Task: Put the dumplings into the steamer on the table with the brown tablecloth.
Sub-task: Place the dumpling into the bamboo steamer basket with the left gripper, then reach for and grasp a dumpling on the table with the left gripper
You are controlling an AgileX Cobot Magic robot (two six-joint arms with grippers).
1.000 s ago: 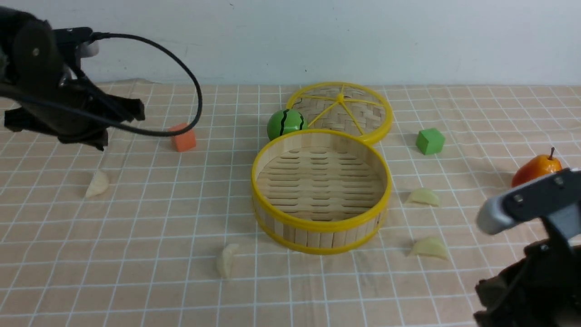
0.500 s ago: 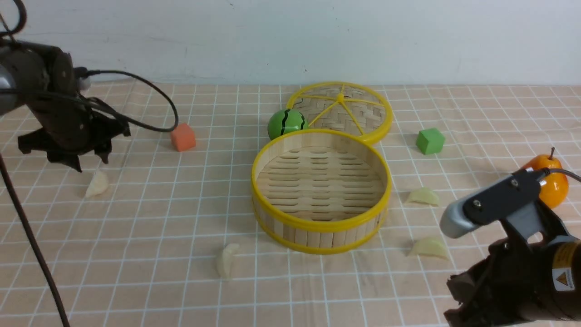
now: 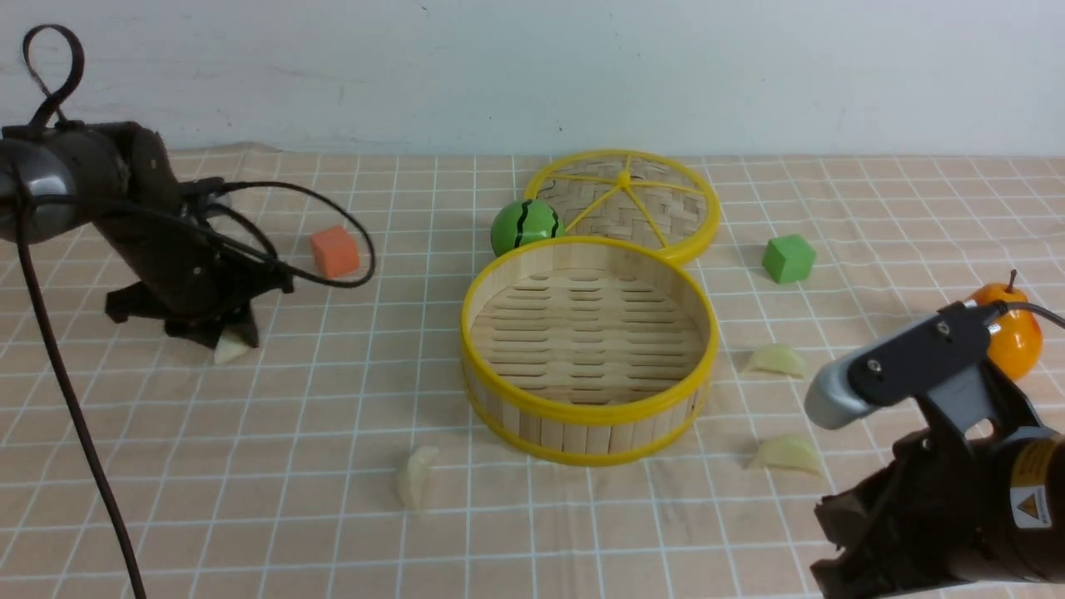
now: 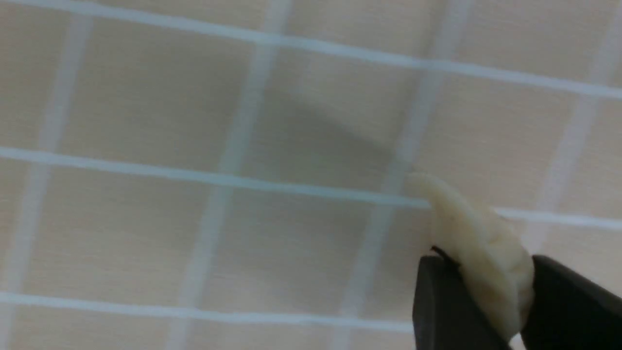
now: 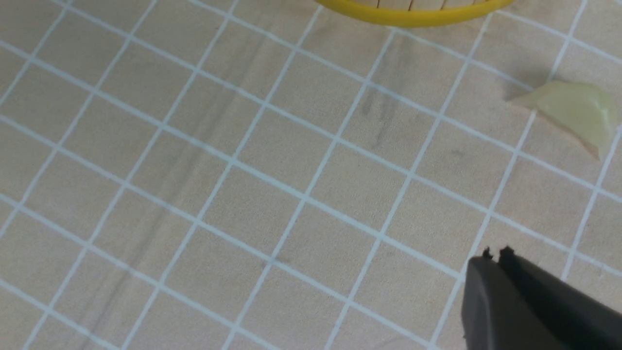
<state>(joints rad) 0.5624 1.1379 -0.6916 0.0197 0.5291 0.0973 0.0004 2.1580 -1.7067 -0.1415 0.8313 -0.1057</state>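
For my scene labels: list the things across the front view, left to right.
Gripped dumpling → orange cube → loose dumpling → steamer → green cube → pear.

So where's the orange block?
In the front view, the orange block sits on the cloth on the left side, toward the back, left of the green ball and just beyond the left gripper.
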